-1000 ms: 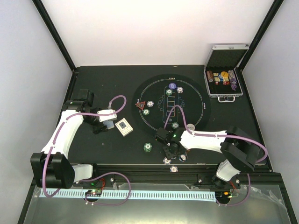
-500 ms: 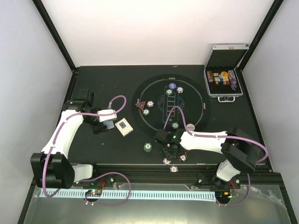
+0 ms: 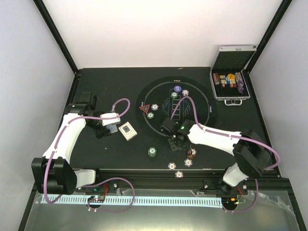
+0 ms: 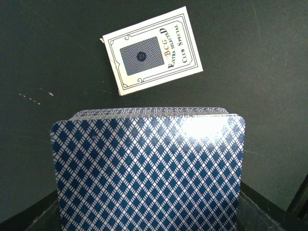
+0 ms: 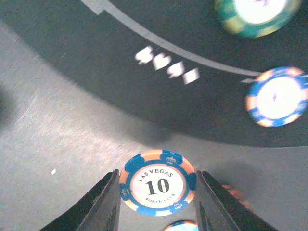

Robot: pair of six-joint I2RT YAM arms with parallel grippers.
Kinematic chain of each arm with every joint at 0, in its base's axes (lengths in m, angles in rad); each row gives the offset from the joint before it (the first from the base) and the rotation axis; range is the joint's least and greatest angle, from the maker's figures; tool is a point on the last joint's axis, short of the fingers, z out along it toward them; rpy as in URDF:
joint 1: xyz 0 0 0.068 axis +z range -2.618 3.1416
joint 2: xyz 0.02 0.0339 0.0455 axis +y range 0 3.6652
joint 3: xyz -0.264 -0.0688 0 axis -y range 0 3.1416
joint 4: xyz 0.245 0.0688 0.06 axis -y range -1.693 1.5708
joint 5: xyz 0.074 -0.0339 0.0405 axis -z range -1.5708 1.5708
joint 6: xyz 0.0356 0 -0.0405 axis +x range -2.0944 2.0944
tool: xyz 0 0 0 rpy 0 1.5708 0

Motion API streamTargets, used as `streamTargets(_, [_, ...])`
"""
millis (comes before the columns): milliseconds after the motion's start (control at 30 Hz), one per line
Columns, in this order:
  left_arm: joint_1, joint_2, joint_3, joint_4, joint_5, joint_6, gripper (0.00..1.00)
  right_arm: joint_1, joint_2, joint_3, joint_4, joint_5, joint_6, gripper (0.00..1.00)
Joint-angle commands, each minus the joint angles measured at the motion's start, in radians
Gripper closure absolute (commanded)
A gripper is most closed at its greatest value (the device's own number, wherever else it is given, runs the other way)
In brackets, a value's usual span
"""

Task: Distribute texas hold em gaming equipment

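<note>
Chip-dealing step, I reckon; my right fingers (image 5: 103, 204) pinch an orange-blue chip (image 5: 157, 183) over the worktop (image 5: 57, 144) beside the mat (image 5: 202, 108); left fingers (image 4: 260, 214) clamp the card deck (image 4: 149, 173); next, set it down gently at a seat.

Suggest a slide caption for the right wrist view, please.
Right gripper holds a blue-and-orange 10 chip over the table; a green chip and a second blue-and-orange chip lie on the black mat.
</note>
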Motion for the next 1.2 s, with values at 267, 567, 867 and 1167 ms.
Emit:
streamTargets(267, [0.008, -0.023, 0.038, -0.005, -0.002, 0.017, 0.98, -0.274, -0.015, 0.021, 0.009, 0.081, -0.168, 0.7])
streamTargets(567, [0.008, -0.019, 0.037, 0.0, -0.005, 0.018, 0.98, -0.339, 0.056, 0.035, 0.07, 0.088, -0.203, 0.7])
streamTargets(867, [0.008, -0.008, 0.041, 0.001, -0.009, 0.019, 0.98, -0.365, 0.115, 0.057, 0.093, 0.074, -0.212, 0.56])
streamTargets(1167, [0.008, -0.013, 0.038, 0.0, -0.008, 0.02, 0.98, -0.364, 0.043, 0.071, 0.04, 0.056, -0.211, 0.47])
